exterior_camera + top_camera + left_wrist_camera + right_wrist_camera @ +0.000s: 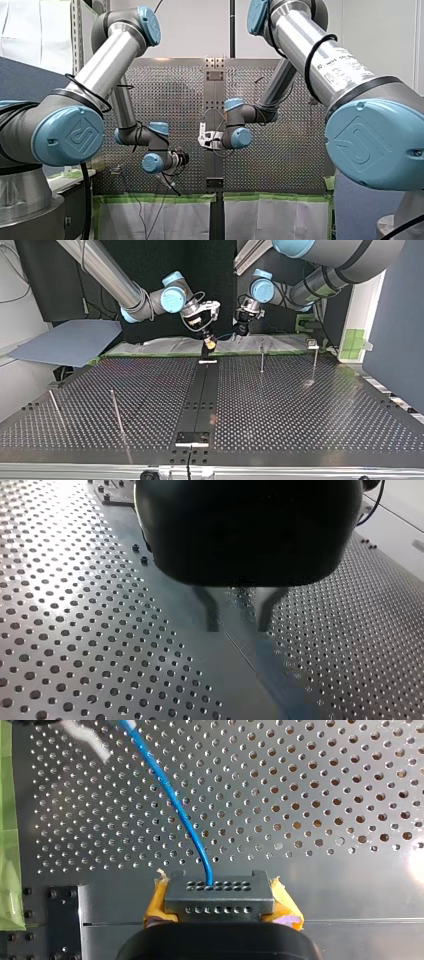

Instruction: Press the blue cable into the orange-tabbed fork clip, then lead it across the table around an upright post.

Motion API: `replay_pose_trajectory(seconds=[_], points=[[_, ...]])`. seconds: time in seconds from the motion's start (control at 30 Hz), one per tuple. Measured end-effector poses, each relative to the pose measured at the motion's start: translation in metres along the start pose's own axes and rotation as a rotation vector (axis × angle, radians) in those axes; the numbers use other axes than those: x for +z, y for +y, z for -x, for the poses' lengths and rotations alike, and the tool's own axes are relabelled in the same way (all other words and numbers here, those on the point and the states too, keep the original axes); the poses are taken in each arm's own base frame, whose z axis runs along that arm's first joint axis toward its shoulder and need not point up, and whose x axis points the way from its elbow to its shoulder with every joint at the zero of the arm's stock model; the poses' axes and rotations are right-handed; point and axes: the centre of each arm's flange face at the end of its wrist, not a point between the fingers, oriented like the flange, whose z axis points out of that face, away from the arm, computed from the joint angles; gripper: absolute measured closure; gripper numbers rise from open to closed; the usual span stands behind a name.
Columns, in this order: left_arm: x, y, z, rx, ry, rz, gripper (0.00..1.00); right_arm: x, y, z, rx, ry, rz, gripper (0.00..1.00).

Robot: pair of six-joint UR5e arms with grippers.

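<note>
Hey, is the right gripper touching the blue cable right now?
Touching. The right wrist view shows the blue cable running down into the right gripper and ending in a grey holed block clamped between its jaws, with no gap visible.

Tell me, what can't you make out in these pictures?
Cable: far end cut off by the right wrist view's edge; held end hidden inside the grey holed block in my right end effector.
Fork clip: no orange tabs found in any view; perhaps too small.
Table: much blocked in the left wrist view by the black body of my left end effector.
</note>
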Motion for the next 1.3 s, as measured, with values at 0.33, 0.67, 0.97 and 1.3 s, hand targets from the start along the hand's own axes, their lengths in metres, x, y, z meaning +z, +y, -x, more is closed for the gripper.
replay_pose_trajectory(seconds=[0.33, 0.67, 0.97, 1.3], points=[[0.0, 0.004, 0.004, 0.052, -0.005, 0.019, 1.0, 0.0, 0.0, 0.0, 0.001, 0.0, -0.001, 1.0], [-0.011, 0.019, 0.01, 0.151, -0.03, 0.164, 1.0, 0.0, 0.002, -0.001, 0.009, 0.002, 0.004, 1.0], [-0.036, 0.036, 0.009, 0.253, -0.014, 0.324, 1.0, 0.001, 0.002, 0.004, 0.014, 0.001, 0.002, 1.0], [-0.078, 0.063, 0.018, 0.361, -0.033, 0.489, 1.0, 0.006, 0.001, 0.036, 0.018, -0.022, -0.003, 1.0]])
